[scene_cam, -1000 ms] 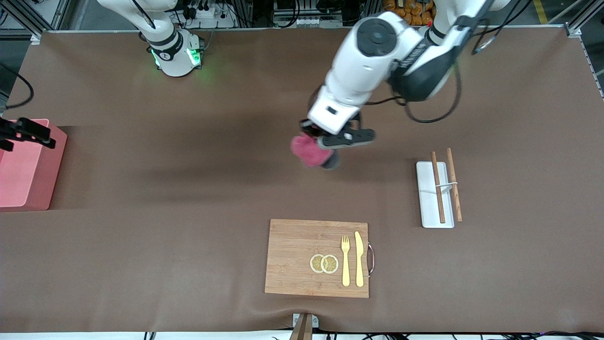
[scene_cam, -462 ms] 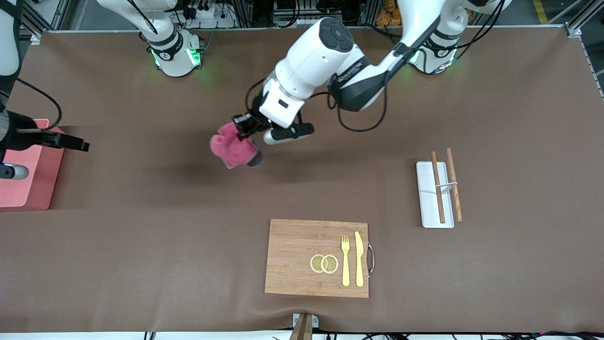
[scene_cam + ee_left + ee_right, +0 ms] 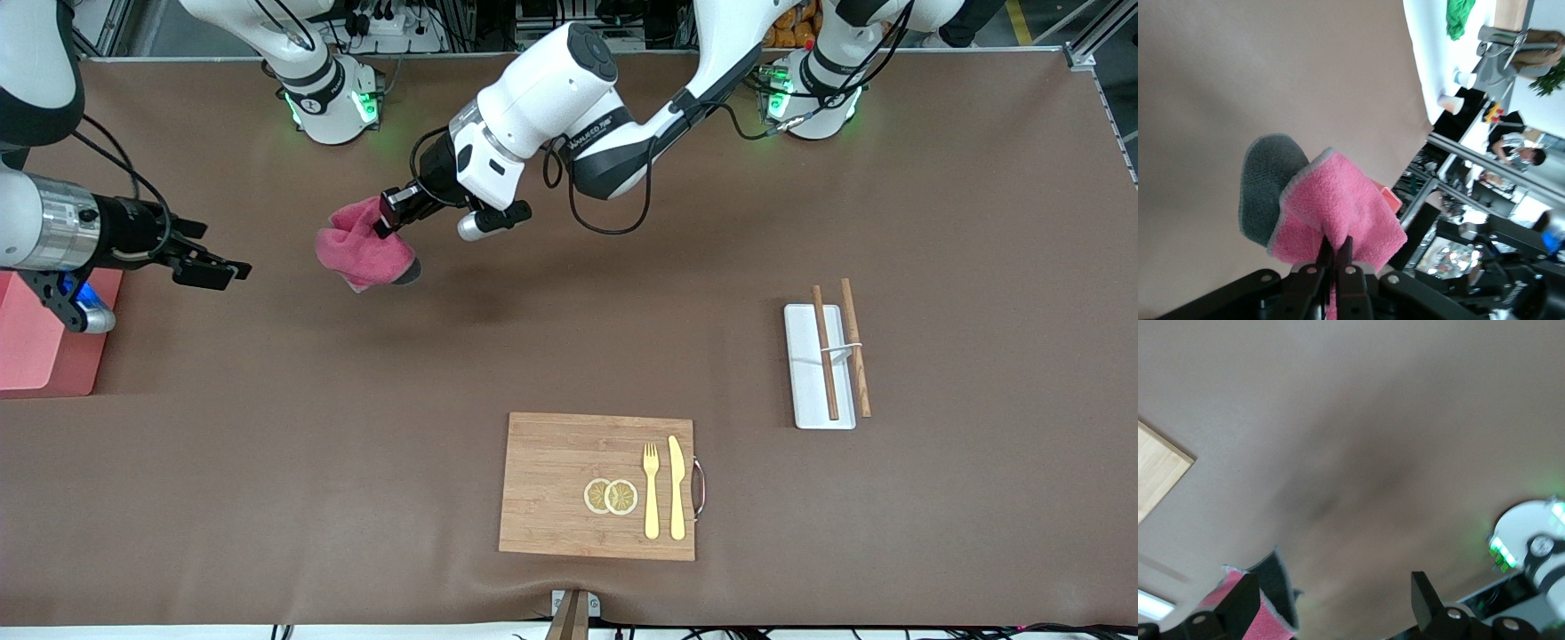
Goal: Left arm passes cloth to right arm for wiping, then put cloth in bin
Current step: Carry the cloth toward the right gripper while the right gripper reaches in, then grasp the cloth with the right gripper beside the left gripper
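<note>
Cloth [image 3: 366, 255] pinched by left gripper [image 3: 397, 212] could drop if released before spread right gripper [image 3: 213, 269], at nine o'clock, closes on it.

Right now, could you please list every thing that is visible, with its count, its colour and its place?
cloth: 1, pink with a grey side, held in the air over bare table
bin: 1, salmon pink, right arm's end of the table
board: 1, wood, nearest the front camera
lemon slices: 2, yellow, on the board
fork: 1, gold, on the board
knife: 1, gold, beside the fork
tray: 1, white, toward the left arm's end
chopsticks: 2, brown, across the tray
left gripper: shut on the cloth
right gripper: open, beside the bin
</note>
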Available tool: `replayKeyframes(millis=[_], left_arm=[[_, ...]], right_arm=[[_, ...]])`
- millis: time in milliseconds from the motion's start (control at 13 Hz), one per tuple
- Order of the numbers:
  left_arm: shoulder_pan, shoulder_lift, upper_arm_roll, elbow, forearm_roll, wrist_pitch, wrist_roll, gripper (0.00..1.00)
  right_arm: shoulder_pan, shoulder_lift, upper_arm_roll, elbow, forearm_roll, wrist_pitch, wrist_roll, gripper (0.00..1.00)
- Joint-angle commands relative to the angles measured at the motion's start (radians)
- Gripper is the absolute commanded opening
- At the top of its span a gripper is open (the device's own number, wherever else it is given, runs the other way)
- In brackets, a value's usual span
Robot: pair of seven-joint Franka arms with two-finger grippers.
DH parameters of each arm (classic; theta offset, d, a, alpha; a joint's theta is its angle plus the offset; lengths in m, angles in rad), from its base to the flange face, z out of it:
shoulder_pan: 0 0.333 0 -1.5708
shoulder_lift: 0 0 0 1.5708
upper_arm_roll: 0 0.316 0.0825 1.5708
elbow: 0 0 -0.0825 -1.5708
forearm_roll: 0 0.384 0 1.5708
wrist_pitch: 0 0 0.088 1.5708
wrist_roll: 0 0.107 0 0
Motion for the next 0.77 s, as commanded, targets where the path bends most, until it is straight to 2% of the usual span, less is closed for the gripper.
replayKeyframes(millis=[0,154,462,538,615,692], left_arm=[[-0.018,0.018,0.005,0.032,-0.02,0.078,-0.074,0.0],[-0.032,0.025,0.005,0.033,-0.02,0.135,-0.122,0.0],[-0.032,0.031,0.006,0.033,-0.019,0.139,-0.141,0.0],[-0.032,0.032,0.006,0.033,-0.02,0.139,-0.141,0.0],[-0.032,0.032,0.008,0.032,-0.019,0.139,-0.141,0.0],[-0.031,0.031,0.01,0.032,-0.02,0.139,-0.141,0.0]], right_arm=[[0.041,0.023,-0.007,-0.004,0.114,-0.01,0.259,1.0],[0.067,0.048,-0.008,-0.004,0.191,-0.004,0.378,1.0],[0.096,0.069,-0.008,-0.004,0.269,0.041,0.464,1.0],[0.104,0.08,-0.007,-0.004,0.274,0.044,0.464,0.95],[0.116,0.086,-0.008,-0.004,0.276,0.046,0.464,0.77],[0.142,0.092,-0.008,-0.005,0.283,0.059,0.467,0.53]])
